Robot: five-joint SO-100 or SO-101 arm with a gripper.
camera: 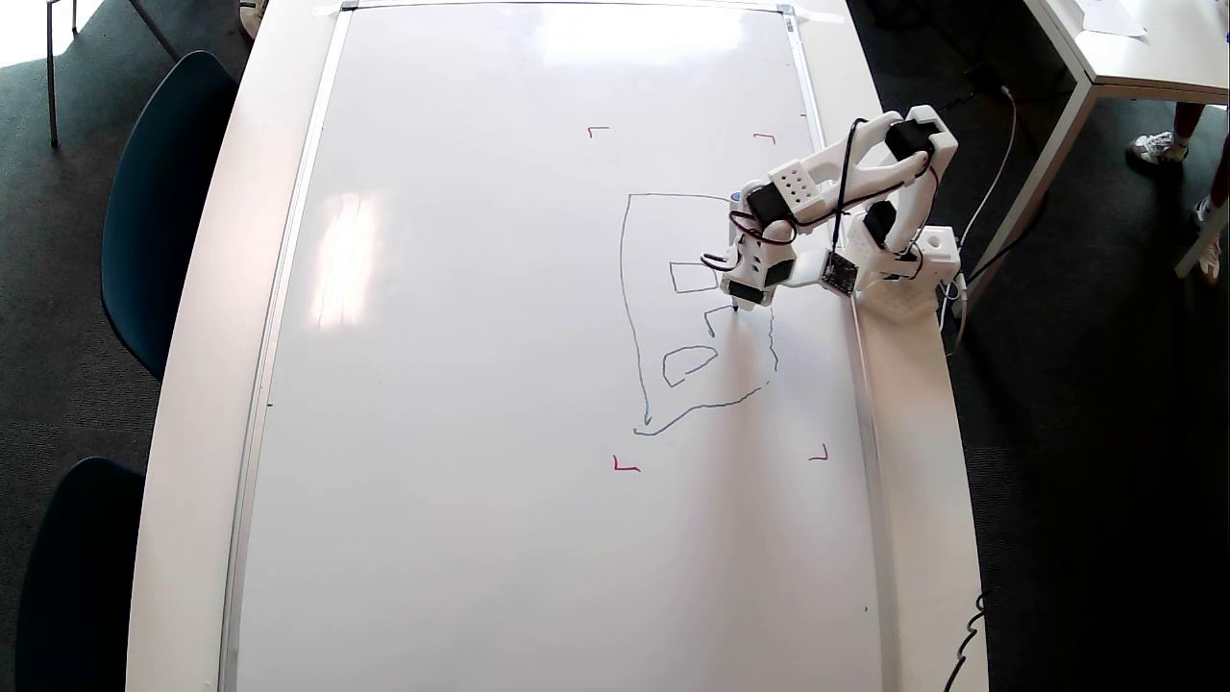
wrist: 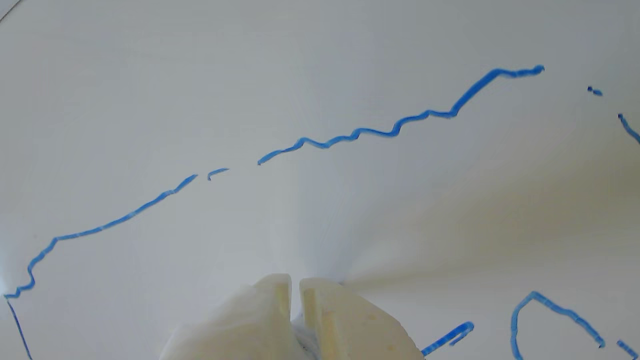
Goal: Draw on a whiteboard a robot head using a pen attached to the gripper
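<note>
1. One gripper point(camera: 738, 300) is observed in the overhead view, of white printed plastic with black servo blocks and red and black wires. In the wrist view its two cream-white fingers point(wrist: 327, 320) are seen drawn almost together, a narrow slit left between them.
2. One pen point(camera: 737, 305) is noted, its blue upper end being seen above the gripper and its dark tip below it in the overhead view, touching the board. It cannot be told whether the pen is pinched by the fingers or fixed otherwise.
3. One robot head point(camera: 697, 317) is recorded as a thin blue line drawing: a wobbly outline with a straight top and left side and a wavy lower edge. Three small boxy shapes are counted inside it; the pen tip stands at the middle one. In the wrist view the lines are seen as shaky and broken by small gaps.
4. One whiteboard point(camera: 461, 384) is recorded, glossy, white, rectangular, with a thin silver frame. Four small red corner marks point(camera: 625, 466) are counted around the drawing.
5. The board lies on one white surface point(camera: 918, 461), at whose right edge the arm's base is mounted.
6. Two dark chairs point(camera: 159, 192) are noted on the left.
</note>
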